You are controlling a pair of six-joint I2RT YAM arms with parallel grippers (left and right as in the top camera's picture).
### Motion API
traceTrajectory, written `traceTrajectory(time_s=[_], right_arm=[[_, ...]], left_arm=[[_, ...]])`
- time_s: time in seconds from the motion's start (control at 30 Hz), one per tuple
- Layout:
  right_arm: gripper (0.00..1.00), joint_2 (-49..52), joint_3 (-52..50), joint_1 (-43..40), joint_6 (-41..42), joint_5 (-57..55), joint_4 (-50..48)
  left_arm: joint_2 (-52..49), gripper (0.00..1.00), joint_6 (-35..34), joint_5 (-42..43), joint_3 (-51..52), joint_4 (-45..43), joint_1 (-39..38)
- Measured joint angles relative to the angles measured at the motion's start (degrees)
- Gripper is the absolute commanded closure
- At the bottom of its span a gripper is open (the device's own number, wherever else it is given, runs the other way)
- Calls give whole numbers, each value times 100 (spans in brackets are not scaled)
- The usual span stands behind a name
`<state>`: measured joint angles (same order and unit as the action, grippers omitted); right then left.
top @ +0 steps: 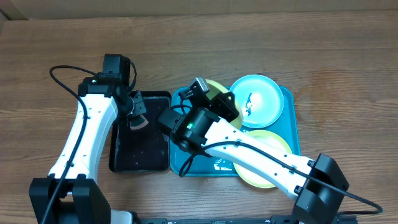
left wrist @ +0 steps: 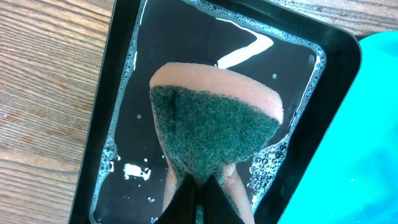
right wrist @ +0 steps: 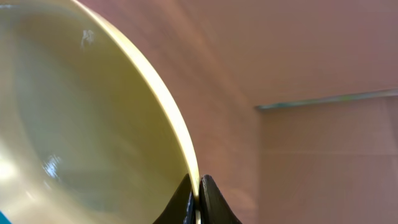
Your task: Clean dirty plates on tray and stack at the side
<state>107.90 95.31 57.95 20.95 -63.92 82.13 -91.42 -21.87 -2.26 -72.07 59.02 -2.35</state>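
Plates (top: 266, 93) (top: 273, 142) (top: 214, 87) number three: two yellow-green, one cyan.

Bright even light, glare on black tray (left wrist: 99, 112), plate (right wrist: 93, 124) close and blurred

The wooden desk (top: 249, 37) carries a black tray (top: 146, 152) and the cyan tray (top: 291, 124), touching side by side, toward its near edge.

The left arm (top: 81, 140) is held stretched forward, and the left gripper (left wrist: 198, 186) is pinched tight on a sponge (left wrist: 217, 130). The right arm (top: 261, 158) is extended diagonally leftward, and the right gripper (right wrist: 199, 190) is clamped on a plate (right wrist: 93, 124) at its rim.
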Motion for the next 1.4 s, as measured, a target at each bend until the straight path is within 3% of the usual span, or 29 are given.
traceTrajectory(time_s=[0.13,0.43,0.57,0.77,1.27,1.4], right_arm=[[96,-2,0,-127,503,223,697],[96,-37,50,-431,815,1113,509],[96,-57,79,-470,1438,719,1497],[96,-81,94,-435,1438,566,822],[96,-83,111,-927,1681,-1043,1305],[96,-105,114,-1054,1283,-374,507]], left_arm=[[0,96,2,17,0,9,0],[0,96,2,17,0,4,0],[0,96,2,20,4,11,0],[0,96,2,17,4,9,0],[0,96,4,17,4,52,0],[0,96,33,17,4,50,0]])
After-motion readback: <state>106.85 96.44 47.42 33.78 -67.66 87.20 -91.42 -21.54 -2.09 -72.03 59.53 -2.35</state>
